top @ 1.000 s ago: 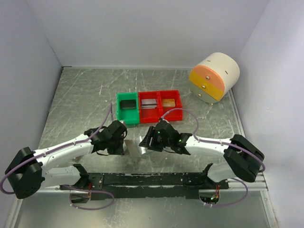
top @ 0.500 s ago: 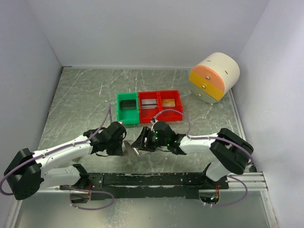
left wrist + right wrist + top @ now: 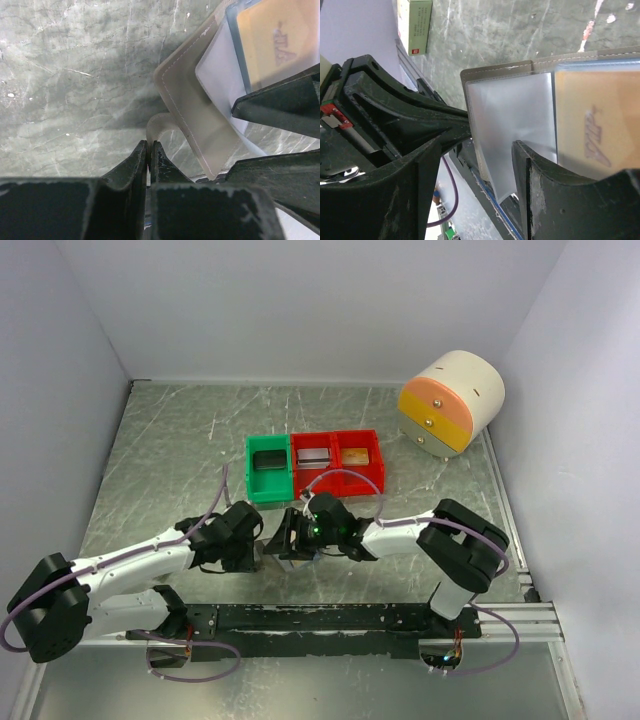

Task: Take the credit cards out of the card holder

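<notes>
The left tool [image 3: 149,150] is pinching shut on a curled edge of the flat grey folding card holder [image 3: 192,125], which is spreading open above the marbled grey counter [image 3: 75,75] between both arms. A thin orange-tan credit card [image 3: 600,115] is sitting in its pale blue pocket [image 3: 510,110]. The right tool [image 3: 492,136] is hovering there, fingers apart.

Left arm [image 3: 140,562] stretched low toward centre, left end effector [image 3: 149,148] pinched shut, right arm [image 3: 400,532] bent inward, right end effector [image 3: 491,137] jaws apart, both nearly tip to tip
</notes>
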`<action>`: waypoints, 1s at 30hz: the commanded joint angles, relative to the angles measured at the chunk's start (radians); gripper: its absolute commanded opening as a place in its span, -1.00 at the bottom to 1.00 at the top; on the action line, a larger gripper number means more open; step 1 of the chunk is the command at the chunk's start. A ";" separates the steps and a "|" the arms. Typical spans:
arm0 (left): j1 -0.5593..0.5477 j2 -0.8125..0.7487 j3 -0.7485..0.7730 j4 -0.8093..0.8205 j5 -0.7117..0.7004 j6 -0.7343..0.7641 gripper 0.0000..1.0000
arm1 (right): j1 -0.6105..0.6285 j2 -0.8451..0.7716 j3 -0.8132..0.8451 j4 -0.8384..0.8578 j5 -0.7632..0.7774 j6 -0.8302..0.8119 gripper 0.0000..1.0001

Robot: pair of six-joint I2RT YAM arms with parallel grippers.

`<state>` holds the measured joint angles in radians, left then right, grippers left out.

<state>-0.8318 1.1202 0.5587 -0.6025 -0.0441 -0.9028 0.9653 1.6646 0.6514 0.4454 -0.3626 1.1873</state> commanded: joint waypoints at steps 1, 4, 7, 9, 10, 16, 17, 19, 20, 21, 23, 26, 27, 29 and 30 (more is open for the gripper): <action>0.008 -0.012 -0.007 0.032 -0.015 -0.039 -0.73 | 0.006 0.002 0.005 -0.032 0.012 -0.020 0.20; 0.008 -0.023 -0.007 0.032 -0.018 -0.053 -0.69 | 0.005 0.007 -0.010 -0.017 -0.006 -0.029 0.22; 0.011 -0.032 0.005 0.006 -0.033 -0.058 -0.58 | 0.006 0.036 -0.007 -0.001 -0.027 -0.032 0.20; 0.010 -0.043 0.021 -0.020 -0.039 -0.055 -0.37 | 0.009 0.051 -0.027 0.038 -0.028 -0.013 0.13; 0.011 -0.053 0.030 -0.040 -0.047 -0.057 -0.27 | 0.009 0.058 -0.046 0.067 -0.025 0.000 0.07; 0.011 -0.157 0.041 -0.071 -0.069 -0.093 0.44 | 0.009 0.094 -0.117 0.185 -0.006 0.066 -0.09; 0.011 -0.167 0.037 -0.061 -0.069 -0.097 0.49 | 0.008 0.100 -0.125 0.199 -0.006 0.074 -0.13; 0.012 -0.175 0.028 -0.036 -0.068 -0.098 0.59 | 0.010 0.104 -0.146 0.224 0.003 0.093 -0.23; 0.011 -0.172 0.022 -0.019 -0.067 -0.098 0.62 | 0.009 0.103 -0.159 0.235 0.008 0.099 -0.28; 0.012 -0.159 0.020 -0.010 -0.068 -0.096 0.64 | 0.009 0.101 -0.170 0.242 0.014 0.106 -0.32; 0.012 -0.123 0.022 -0.006 -0.083 -0.097 0.64 | 0.009 0.094 -0.177 0.238 0.024 0.108 -0.36; 0.014 -0.067 0.031 0.026 -0.090 -0.088 0.65 | 0.009 0.087 -0.165 0.202 0.028 0.092 -0.38; 0.015 -0.048 0.034 0.033 -0.096 -0.090 0.65 | 0.009 0.081 -0.158 0.186 0.030 0.086 -0.39; 0.019 -0.015 0.031 0.040 -0.110 -0.095 0.65 | 0.009 0.066 -0.150 0.160 0.039 0.075 -0.39; 0.023 0.000 0.023 0.054 -0.107 -0.096 0.65 | 0.008 0.058 -0.144 0.141 0.043 0.068 -0.39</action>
<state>-0.8249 1.0767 0.5678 -0.6075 -0.1150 -0.9886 0.9703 1.7454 0.4950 0.6670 -0.3611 1.2819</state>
